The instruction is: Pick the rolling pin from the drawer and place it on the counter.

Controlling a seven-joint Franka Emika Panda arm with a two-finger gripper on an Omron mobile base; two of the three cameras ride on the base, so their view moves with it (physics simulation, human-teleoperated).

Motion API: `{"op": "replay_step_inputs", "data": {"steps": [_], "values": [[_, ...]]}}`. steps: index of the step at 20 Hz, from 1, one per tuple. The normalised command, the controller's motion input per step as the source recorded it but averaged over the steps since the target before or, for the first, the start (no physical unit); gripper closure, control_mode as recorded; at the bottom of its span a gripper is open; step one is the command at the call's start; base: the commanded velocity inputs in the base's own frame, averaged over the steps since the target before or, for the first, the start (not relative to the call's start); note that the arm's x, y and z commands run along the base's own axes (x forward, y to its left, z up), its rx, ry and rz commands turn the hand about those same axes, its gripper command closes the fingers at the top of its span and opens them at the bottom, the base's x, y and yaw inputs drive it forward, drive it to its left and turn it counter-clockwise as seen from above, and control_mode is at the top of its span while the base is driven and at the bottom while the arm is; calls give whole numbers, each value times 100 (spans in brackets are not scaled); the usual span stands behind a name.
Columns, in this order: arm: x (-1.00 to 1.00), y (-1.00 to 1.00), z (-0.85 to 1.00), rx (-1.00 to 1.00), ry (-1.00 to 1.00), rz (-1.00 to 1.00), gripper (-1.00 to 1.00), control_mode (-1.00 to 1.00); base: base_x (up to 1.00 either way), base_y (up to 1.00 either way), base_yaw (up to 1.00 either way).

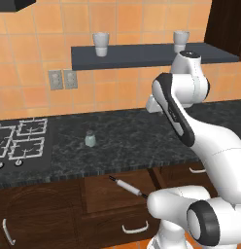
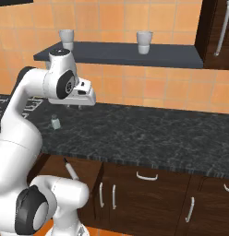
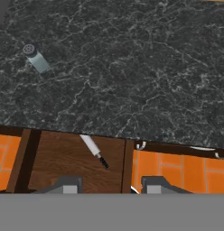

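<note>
While the drawer (image 1: 117, 206) stands pulled open, the rolling pin (image 1: 127, 186) lies slanted inside it. On the counter (image 1: 142, 136) a pale-green shaker (image 1: 90, 139) stands upright, left of the gripper (image 2: 75, 106), whose empty jaws stand narrowly apart above the counter.

Rolling pin (image 1: 127, 186) (whitish) in open drawer (image 1: 105, 194)

Orange tiled wall (image 1: 122, 24) behind; a dark grey shelf (image 1: 142, 56) carries two pale cups (image 1: 100, 44). Dark brown cabinets (image 2: 158, 203) stand below, orange floor (image 3: 181, 173) beneath.
</note>
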Motion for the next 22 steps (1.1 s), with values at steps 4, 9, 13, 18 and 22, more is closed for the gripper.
{"op": "replay_step_inputs", "data": {"steps": [4, 9, 13, 18, 22], "values": [[0, 0, 0, 0, 0, 0, -100, 100, 0, 0, 0], [0, 0, 0, 0, 0, 0, -100, 100, -18, -30, 0], [0, 0, 0, 0, 0, 0, -100, 100, -23, -85, 0], [0, 0, 0, 0, 0, 0, -100, 100, -3, -87, 0], [0, 0, 0, 0, 0, 0, -100, 100, 2, -69, 0]]}}
